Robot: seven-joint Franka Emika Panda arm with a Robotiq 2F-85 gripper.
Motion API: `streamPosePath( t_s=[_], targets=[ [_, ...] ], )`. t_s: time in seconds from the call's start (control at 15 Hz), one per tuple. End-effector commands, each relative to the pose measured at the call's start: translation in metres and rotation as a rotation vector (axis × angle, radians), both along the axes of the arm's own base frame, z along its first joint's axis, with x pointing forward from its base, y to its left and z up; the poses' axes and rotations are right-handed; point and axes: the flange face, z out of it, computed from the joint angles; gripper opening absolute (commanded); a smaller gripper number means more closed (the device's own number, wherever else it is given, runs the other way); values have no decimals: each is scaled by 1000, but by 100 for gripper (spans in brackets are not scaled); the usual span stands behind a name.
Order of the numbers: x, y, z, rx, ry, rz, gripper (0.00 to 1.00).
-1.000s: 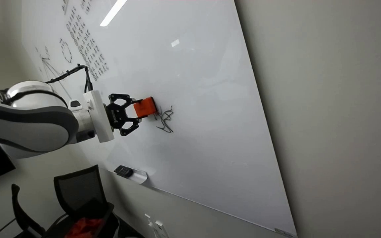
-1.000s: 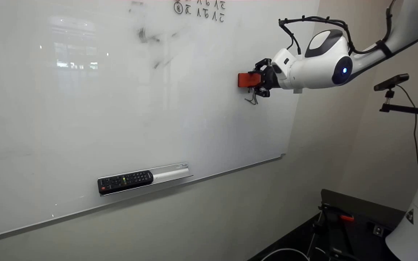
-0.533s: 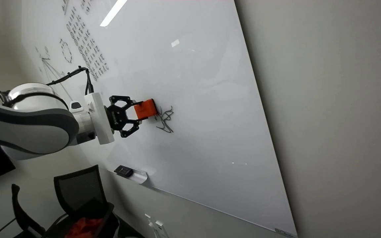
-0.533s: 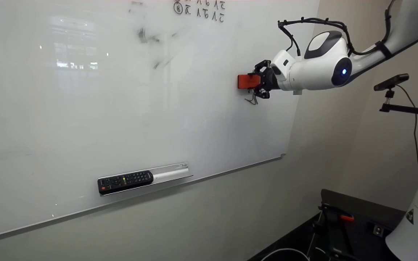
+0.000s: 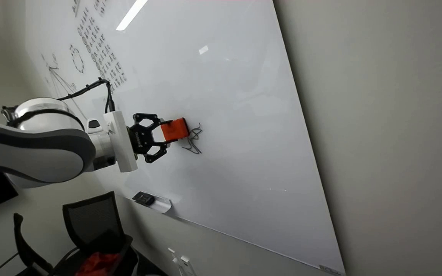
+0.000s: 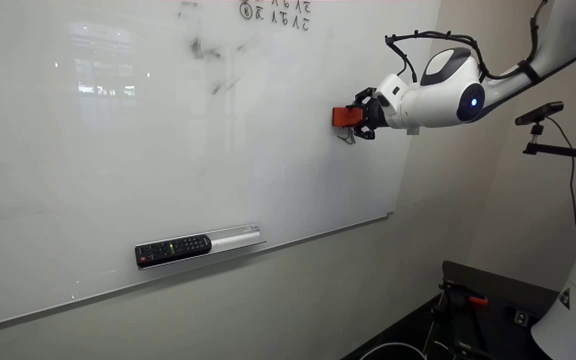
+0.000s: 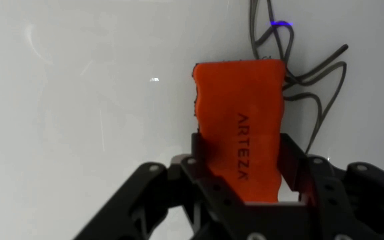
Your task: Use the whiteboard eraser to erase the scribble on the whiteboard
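The whiteboard eraser, an orange-red block [image 5: 175,130] with a dark pad, is held in my gripper [image 5: 169,131]. The fingers are shut on its two sides, as the wrist view shows around the eraser [image 7: 240,100]. Its pad faces the whiteboard [image 5: 236,126]; whether it touches or hovers just off it I cannot tell. The scribble, a tangle of dark lines [image 5: 192,145], lies beside and partly behind the eraser. In the wrist view the scribble [image 7: 320,115] shows to the right of and above the eraser. An exterior view shows only its lower part [image 6: 346,138] below the eraser.
A ledge [image 6: 235,240] with a black remote [image 6: 173,250] sits low on the whiteboard. Written character rows [image 5: 102,50] and smudges [image 6: 198,49] are higher up. A black mesh chair [image 5: 92,218] stands below. A camera on a stand [image 6: 539,114] is near the arm.
My gripper has moved down and to the right with the eraser in both exterior views. The eraser now overlaps more of the scribble's upper left part in an exterior view.
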Motion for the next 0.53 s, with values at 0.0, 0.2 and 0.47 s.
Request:
streamPosePath(
  t_s=[0.0,0.2,0.47],
  targets=[
    [7,-29,-14,20,-33,-31,31],
    [11,-38,-27,40,-83,-20,31],
    [22,-32,-45,44,-97,-33,31]
  ],
)
